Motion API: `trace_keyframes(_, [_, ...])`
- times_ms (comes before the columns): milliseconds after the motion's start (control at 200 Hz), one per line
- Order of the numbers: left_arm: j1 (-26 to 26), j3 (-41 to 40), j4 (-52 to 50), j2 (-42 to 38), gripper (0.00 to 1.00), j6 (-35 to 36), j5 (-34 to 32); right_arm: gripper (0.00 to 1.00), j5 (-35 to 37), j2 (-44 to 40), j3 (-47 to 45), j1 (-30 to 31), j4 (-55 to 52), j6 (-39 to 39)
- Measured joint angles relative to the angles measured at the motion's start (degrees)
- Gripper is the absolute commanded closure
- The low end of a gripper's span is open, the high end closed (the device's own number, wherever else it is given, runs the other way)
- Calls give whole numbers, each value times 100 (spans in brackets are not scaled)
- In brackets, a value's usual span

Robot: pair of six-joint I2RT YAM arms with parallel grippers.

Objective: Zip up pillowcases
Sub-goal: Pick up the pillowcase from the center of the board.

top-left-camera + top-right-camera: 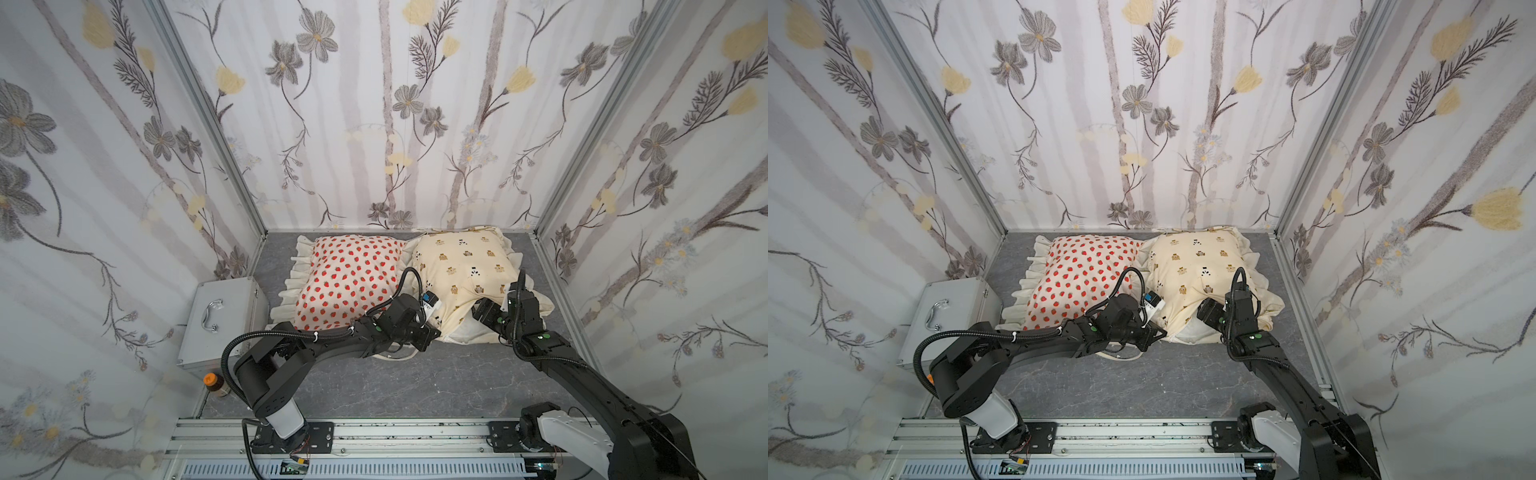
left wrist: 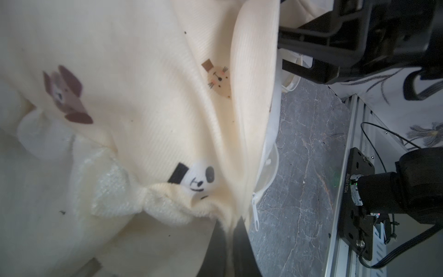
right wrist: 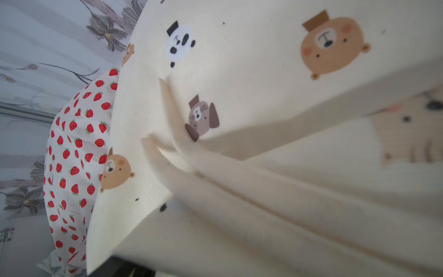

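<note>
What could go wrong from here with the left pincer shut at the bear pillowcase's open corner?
The left pincer looks shut on cloth of the bear pillowcase, while the zipper pull hangs free beside it: pulling may drag fabric without closing anything.
The white inner pillow bulges from the open gap, so the zipper could snag it.
The right pincer stands open, gripping nothing, so the pillowcase may slide.
</note>
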Motion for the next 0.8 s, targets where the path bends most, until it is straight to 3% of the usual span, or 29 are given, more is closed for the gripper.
trace_keyframes(420, [-31,-334,579,-173,100,-957,-153,19,76,-1215,-367,695,-1300,-39])
trace_keyframes(804, [-55,-446,820,-173,100,-1152,-129,29,702,-1467,-72,2282,-2485,570])
